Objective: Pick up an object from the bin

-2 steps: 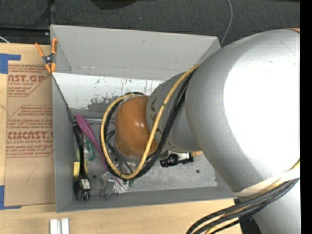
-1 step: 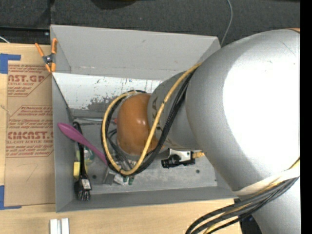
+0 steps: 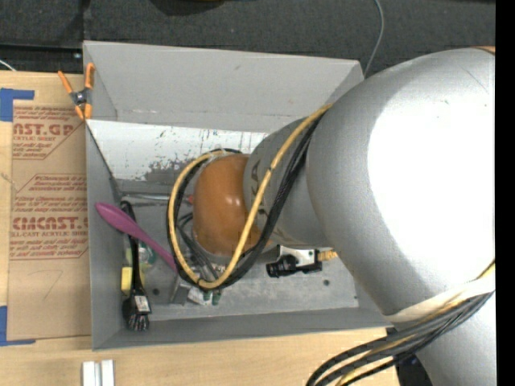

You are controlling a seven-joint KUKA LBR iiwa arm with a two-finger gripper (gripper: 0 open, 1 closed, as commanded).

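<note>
Camera view: the grey metal bin (image 3: 225, 87) is a rectangular sheet-metal box with flat walls that slope inward and a scuffed, speckled floor. The arm (image 3: 402, 175), a broad, smooth silver casing, enters from the right and covers the right-hand part of the bin. At its wrist sits the orange cover (image 3: 221, 203), a glossy rounded dome, ringed by looped black and yellow cables (image 3: 173, 215). Below the orange cover, low over the bin floor, is the gripper (image 3: 197, 284); the cables and cover screen it, so it cannot be determined whether it is open or closed, or whether it holds anything. The item nearest to it is a small green-and-white piece (image 3: 211, 297) on the floor just below the orange cover, close to the front wall. Left of the orange cover lies a purple plastic spoon (image 3: 129, 222), smooth and slender, with its handle running diagonally toward the gripper. Below and left of the orange cover, against the left wall, a black-and-yellow tool (image 3: 133, 292) lies lengthwise along that wall. Right of and below the orange cover, a small black cylindrical part with a white section (image 3: 294, 262) lies on open floor beside the arm casing. Bare floor remains above and left of the orange cover, along the back wall, and in a strip along the front wall.
</note>
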